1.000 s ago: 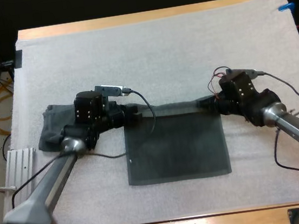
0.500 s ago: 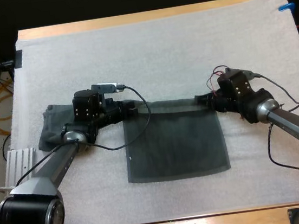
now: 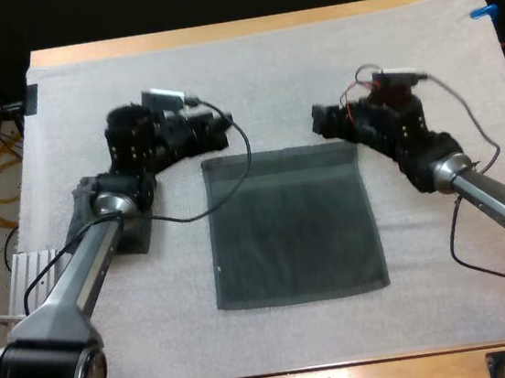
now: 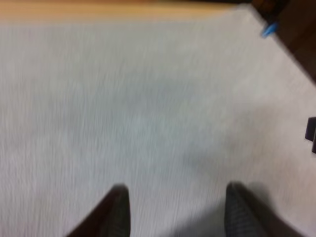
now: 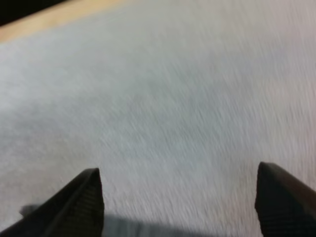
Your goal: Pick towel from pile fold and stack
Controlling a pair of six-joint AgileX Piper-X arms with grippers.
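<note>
Dark grey-green flat towel [image 3: 294,230] lies spread out in the middle of the white mat [image 3: 265,67], and nothing holds it. Its near edge is close to our side of the mat. Its sides are straight, so it looks almost square.

A little farther off, to the left, a folded dark grey-green towel [image 3: 78,231] sits near the mat's left edge. Our left arm crosses over it and hides part of it, so we cannot tell its full shape.

Farther on, just past the flat towel's far left corner, our left gripper [image 3: 220,133] hangs over bare mat. In the left wrist view its two black fingers [image 4: 118,212] stand wide apart and hold nothing.

Just past the towel's far right corner is our right gripper [image 3: 319,119]. Its fingers [image 5: 86,197] are spread wide too, with just white mat between them. The two grippers face each other and are well apart.

Beyond them the mat runs on bare. At the far side we see a strip of the wooden table [image 3: 215,33].
</note>
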